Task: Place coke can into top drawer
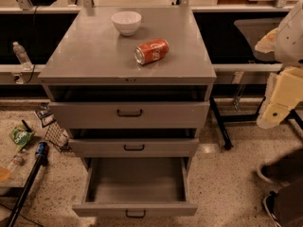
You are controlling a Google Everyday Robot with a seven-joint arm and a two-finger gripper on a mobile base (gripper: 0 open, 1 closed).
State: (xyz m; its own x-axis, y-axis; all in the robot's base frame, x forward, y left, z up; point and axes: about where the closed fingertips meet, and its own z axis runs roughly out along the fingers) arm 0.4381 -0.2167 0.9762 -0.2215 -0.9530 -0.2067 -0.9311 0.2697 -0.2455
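Observation:
The coke can [151,51], red with silver ends, lies on its side on the grey cabinet top [94,56], a little right of centre. The bottom drawer [136,207], the lowest of the three tiers, is pulled far out, and its inside shows nothing in it. The two like drawers above it [130,113] stand only slightly out. My gripper [280,98], a cream and white shape, hangs at the far right edge of the view. It is well right of the cabinet, higher than the can and apart from it.
A white bowl [126,22] sits on the cabinet top behind the can. A water bottle [21,55], a green packet [20,136] and a black pole [26,183] are at the left. Dark table legs [220,124] and a person's shoes [277,174] are at the right.

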